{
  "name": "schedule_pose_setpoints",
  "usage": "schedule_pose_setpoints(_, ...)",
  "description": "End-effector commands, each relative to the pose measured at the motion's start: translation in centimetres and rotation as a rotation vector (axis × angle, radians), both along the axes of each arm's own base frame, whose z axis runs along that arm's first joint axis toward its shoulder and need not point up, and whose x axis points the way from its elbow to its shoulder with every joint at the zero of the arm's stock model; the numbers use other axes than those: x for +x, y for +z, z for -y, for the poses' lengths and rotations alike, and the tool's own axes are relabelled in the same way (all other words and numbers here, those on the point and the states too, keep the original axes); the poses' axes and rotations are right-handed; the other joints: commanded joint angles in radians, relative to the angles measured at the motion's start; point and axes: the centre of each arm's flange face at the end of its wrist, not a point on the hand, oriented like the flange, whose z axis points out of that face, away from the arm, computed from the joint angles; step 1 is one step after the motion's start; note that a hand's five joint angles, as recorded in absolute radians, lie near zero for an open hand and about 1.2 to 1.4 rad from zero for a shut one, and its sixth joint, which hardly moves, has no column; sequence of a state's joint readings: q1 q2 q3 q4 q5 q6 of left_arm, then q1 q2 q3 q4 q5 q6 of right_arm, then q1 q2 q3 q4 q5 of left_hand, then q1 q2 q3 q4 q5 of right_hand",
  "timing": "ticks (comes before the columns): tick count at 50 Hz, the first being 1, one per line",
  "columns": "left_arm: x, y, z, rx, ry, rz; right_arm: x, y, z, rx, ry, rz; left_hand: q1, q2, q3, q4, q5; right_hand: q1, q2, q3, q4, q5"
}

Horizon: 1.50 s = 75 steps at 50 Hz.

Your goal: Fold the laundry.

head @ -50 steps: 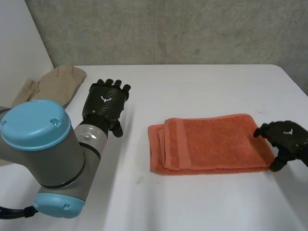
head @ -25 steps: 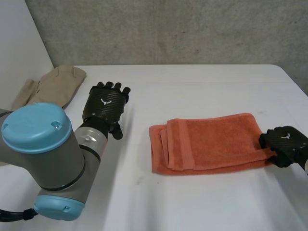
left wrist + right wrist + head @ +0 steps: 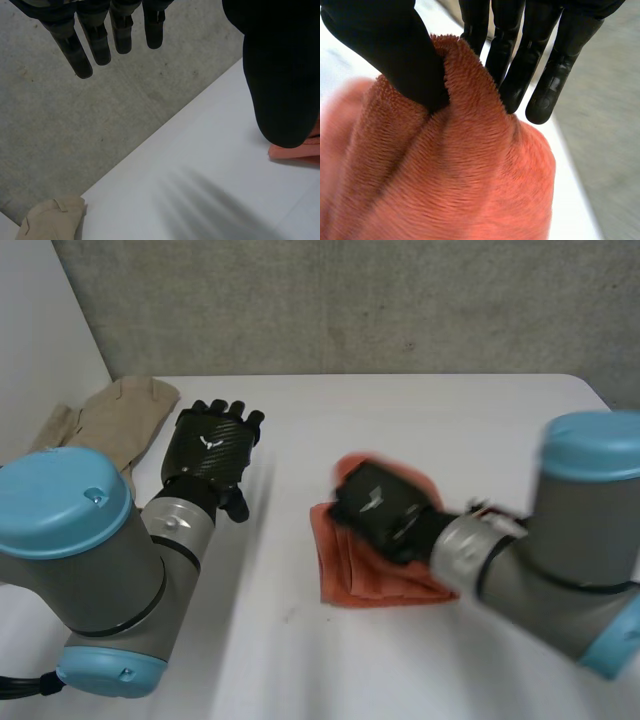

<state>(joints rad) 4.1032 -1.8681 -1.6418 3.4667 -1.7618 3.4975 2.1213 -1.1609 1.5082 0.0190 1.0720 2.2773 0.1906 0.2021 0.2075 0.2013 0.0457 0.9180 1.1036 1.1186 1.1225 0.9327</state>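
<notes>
An orange towel [image 3: 368, 570] lies folded on the white table [image 3: 420, 420], bunched toward its left end. My right hand [image 3: 380, 508] reaches over it from the right, and the right arm crosses above the cloth. Seen from the right wrist, the thumb [image 3: 395, 55] and fingers [image 3: 520, 65] pinch a raised fold of the orange towel [image 3: 450, 175]. My left hand [image 3: 212, 448] hovers over the table left of the towel, fingers straight. From the left wrist, those fingers [image 3: 95, 40] hang open and an edge of the orange towel [image 3: 295, 150] peeks out beside the thumb.
A beige garment [image 3: 110, 415] lies at the table's far left corner, also seen as the beige garment [image 3: 52, 217] in the left wrist view. A grey concrete wall [image 3: 350, 300] stands behind the table.
My right hand closed on the towel's right end and swept left across the table, carrying that end over the rest. The left hand barely moved.
</notes>
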Motion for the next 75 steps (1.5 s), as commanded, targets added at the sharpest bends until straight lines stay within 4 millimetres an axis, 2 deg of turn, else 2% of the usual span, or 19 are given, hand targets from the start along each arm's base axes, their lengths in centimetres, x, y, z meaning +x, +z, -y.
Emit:
schedule_pose_setpoints(1, -0.3, 0.5, 0.1, -0.016, -0.007, -0.009, 1.7, -2.3, -1.7, 0.083, 0.05, -0.045, -0.016, -0.028, -0.033, -0.027, -0.046, -0.064, -0.249, -0.264, -0.268, -0.253)
schedule_pose_setpoints(2, -0.4, 0.6, 0.2, -0.02, -0.007, -0.012, 1.8, -2.0, -1.6, 0.083, 0.038, -0.029, -0.016, -0.028, -0.033, -0.027, -0.046, -0.107, -0.293, -0.308, -0.312, -0.297)
schedule_pose_setpoints(4, -0.6, 1.2, 0.3, -0.035, -0.008, -0.021, 1.7, -0.7, -0.9, 0.108, -0.014, 0.05, -0.016, -0.028, -0.033, -0.027, -0.046, -0.535, -0.72, -0.735, -0.739, -0.724)
schedule_pose_setpoints(6, -0.8, 1.7, 0.6, -0.05, -0.007, -0.032, 1.1, 0.7, 0.1, 0.147, -0.073, 0.129, -0.016, -0.028, -0.033, -0.027, -0.046, -0.743, -0.929, -0.944, -0.948, -0.933)
schedule_pose_setpoints(7, -1.0, 2.2, 0.9, -0.064, -0.007, -0.045, 0.0, 2.0, 1.4, 0.198, -0.144, 0.209, -0.016, -0.028, -0.033, -0.027, -0.046, -0.743, -0.929, -0.944, -0.948, -0.933)
schedule_pose_setpoints(11, -2.1, 3.5, 0.7, -0.094, -0.034, -0.087, -2.8, 4.7, 4.1, 0.322, -0.304, 0.404, -0.016, -0.028, -0.033, -0.027, -0.046, -0.743, -0.929, -0.944, -0.948, -0.933)
schedule_pose_setpoints(14, -3.3, 3.5, 0.2, -0.086, -0.07, -0.121, -4.7, 5.4, 5.5, 0.409, -0.401, 0.496, -0.016, -0.028, -0.033, -0.027, -0.046, -0.743, -0.929, -0.944, -0.948, -0.933)
schedule_pose_setpoints(21, -7.3, 1.9, -1.9, 0.032, -0.231, -0.212, -6.5, 3.5, 6.7, 0.467, -0.51, 0.467, -0.012, -0.024, -0.029, -0.023, -0.042, -0.743, -0.929, -0.944, -0.948, -0.933)
schedule_pose_setpoints(27, -9.4, -2.0, -3.1, 0.221, -0.273, -0.181, -5.9, 0.1, 7.4, 0.551, -0.533, 0.398, -0.004, -0.015, -0.02, -0.014, -0.033, -0.743, -0.929, -0.944, -0.948, -0.933)
schedule_pose_setpoints(34, -8.8, -5.3, -3.3, 0.393, -0.209, -0.1, -5.6, -3.4, 7.8, 0.62, -0.554, 0.336, 0.005, -0.006, -0.012, -0.005, -0.024, -0.743, -0.929, -0.944, -0.948, -0.933)
schedule_pose_setpoints(46, -7.5, -8.0, -2.8, 0.471, -0.126, -0.001, -6.2, -5.9, 7.9, 0.446, -0.588, 0.132, 0.005, -0.006, -0.012, -0.005, -0.024, -0.743, -0.929, -0.944, -0.948, -0.933)
schedule_pose_setpoints(49, -7.4, -8.1, -2.8, 0.477, -0.123, 0.007, -6.2, -6.1, 7.9, 0.448, -0.587, 0.125, 0.005, -0.006, -0.012, -0.005, -0.024, -0.743, -0.929, -0.944, -0.948, -0.933)
schedule_pose_setpoints(56, -7.5, -6.4, -2.9, 0.447, -0.134, -0.016, -6.5, -5.1, 8.1, 0.43, -0.592, 0.15, 0.002, -0.009, -0.015, -0.008, -0.027, -0.743, -0.929, -0.944, -0.948, -0.933)
schedule_pose_setpoints(58, -7.4, -4.1, -3.1, 0.404, -0.147, -0.055, -6.6, -4.2, 7.9, 0.425, -0.595, 0.179, -0.001, -0.012, -0.017, -0.011, -0.03, -0.743, -0.929, -0.944, -0.948, -0.933)
schedule_pose_setpoints(63, -7.0, 0.1, -3.4, 0.322, -0.171, -0.133, -7.5, -1.0, 7.8, 0.396, -0.631, 0.304, -0.012, -0.024, -0.029, -0.023, -0.042, -0.743, -0.929, -0.944, -0.948, -0.933)
schedule_pose_setpoints(65, -6.9, 1.1, -3.5, 0.299, -0.177, -0.154, -9.0, 0.1, 8.4, 0.392, -0.684, 0.374, -0.016, -0.028, -0.033, -0.027, -0.046, -0.743, -0.929, -0.944, -0.948, -0.933)
schedule_pose_setpoints(69, -6.3, 3.6, -3.2, 0.241, -0.194, -0.207, -11.6, 0.6, 9.4, 0.409, -0.787, 0.447, -0.016, -0.028, -0.033, -0.027, -0.046, -0.743, -0.929, -0.944, -0.948, -0.933)
schedule_pose_setpoints(72, -5.7, 5.3, -3.1, 0.215, -0.228, -0.233, -12.8, 0.6, 9.5, 0.42, -0.838, 0.465, -0.016, -0.028, -0.033, -0.027, -0.046, -0.743, -0.929, -0.944, -0.948, -0.933)
schedule_pose_setpoints(75, -5.5, 6.6, -3.8, 0.203, -0.293, -0.25, -14.0, -0.2, 9.3, 0.452, -0.892, 0.452, -0.016, -0.028, -0.033, -0.027, -0.046, -0.743, -0.929, -0.944, -0.948, -0.933)
